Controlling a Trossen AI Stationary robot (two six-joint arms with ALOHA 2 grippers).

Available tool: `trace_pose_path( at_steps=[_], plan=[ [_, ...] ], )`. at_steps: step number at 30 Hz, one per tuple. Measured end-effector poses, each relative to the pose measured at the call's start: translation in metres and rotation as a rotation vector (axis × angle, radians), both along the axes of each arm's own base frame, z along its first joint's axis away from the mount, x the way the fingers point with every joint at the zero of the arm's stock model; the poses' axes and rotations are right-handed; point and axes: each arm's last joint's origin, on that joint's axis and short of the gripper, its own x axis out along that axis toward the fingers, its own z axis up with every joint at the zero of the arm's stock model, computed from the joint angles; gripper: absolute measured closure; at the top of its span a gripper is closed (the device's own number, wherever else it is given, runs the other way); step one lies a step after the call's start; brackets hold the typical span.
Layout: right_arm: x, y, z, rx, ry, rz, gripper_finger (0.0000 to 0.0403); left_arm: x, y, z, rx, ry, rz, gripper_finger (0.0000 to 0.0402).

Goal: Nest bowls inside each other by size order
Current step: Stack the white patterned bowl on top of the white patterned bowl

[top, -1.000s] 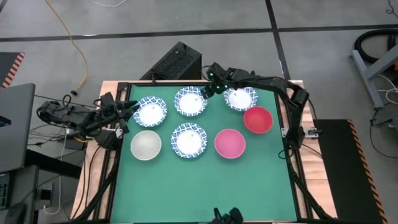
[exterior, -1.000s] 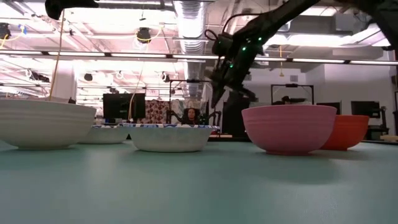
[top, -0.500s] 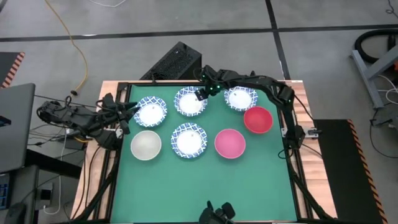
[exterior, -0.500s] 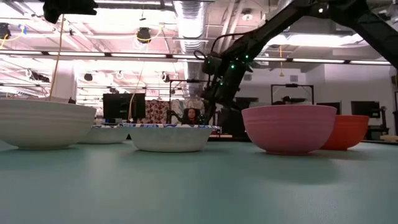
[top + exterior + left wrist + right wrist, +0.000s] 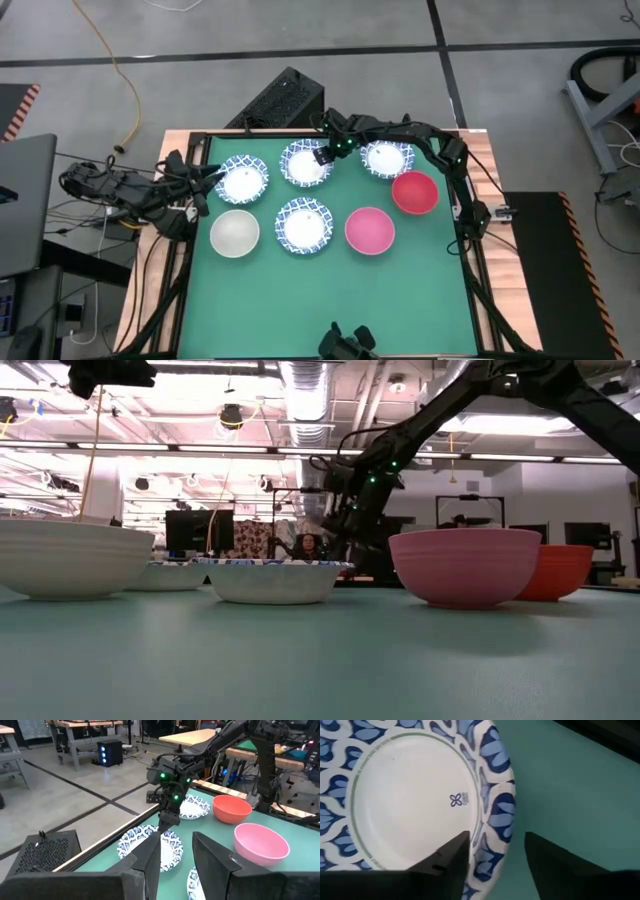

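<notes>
Seven bowls stand on their bases on the green mat. Three blue-patterned ones line the far side point(image 5: 241, 180), point(image 5: 307, 165), point(image 5: 387, 158); a fourth point(image 5: 304, 226) sits nearer, between the off-white bowl point(image 5: 235, 233) and the pink bowl point(image 5: 369, 230). The red bowl point(image 5: 414, 192) is at the right. My right gripper point(image 5: 497, 837) slants down, open, over the right rim point(image 5: 496, 815) of the middle far bowl, one finger above the inside, one outside above the mat. My left gripper point(image 5: 175, 851) waits open at the table's left edge point(image 5: 208, 178), holding nothing.
A black box point(image 5: 280, 100) stands on the floor beyond the far edge. The wooden table frame point(image 5: 480, 170) borders the mat. The near half of the mat point(image 5: 330, 300) has no objects on it.
My right gripper has come down and moved toward the table's left, from between the two far bowls on the right to the right rim of the middle far bowl. The bowls have stayed where they were.
</notes>
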Motion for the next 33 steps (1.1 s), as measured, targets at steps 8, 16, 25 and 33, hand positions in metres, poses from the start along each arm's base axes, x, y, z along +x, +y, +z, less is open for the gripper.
trace_pose_path(
  at_steps=[8,16,25,33],
  plan=[
    [0.001,0.0,0.002,-0.007,-0.014,0.03,0.0386,-0.001,0.0,-0.003,0.012,0.03,0.0,0.03],
    [-0.003,0.0,0.014,0.016,-0.05,0.046,0.0396,-0.001,0.0,-0.004,0.017,0.043,-0.001,0.03],
    [-0.04,0.005,0.092,-0.052,-0.14,0.044,0.0396,-0.001,0.0,-0.004,0.017,0.044,-0.002,0.03],
    [-0.119,0.016,0.157,-0.098,-0.022,-0.041,0.0398,-0.001,0.0,-0.004,0.017,0.044,-0.003,0.03]
  ],
)
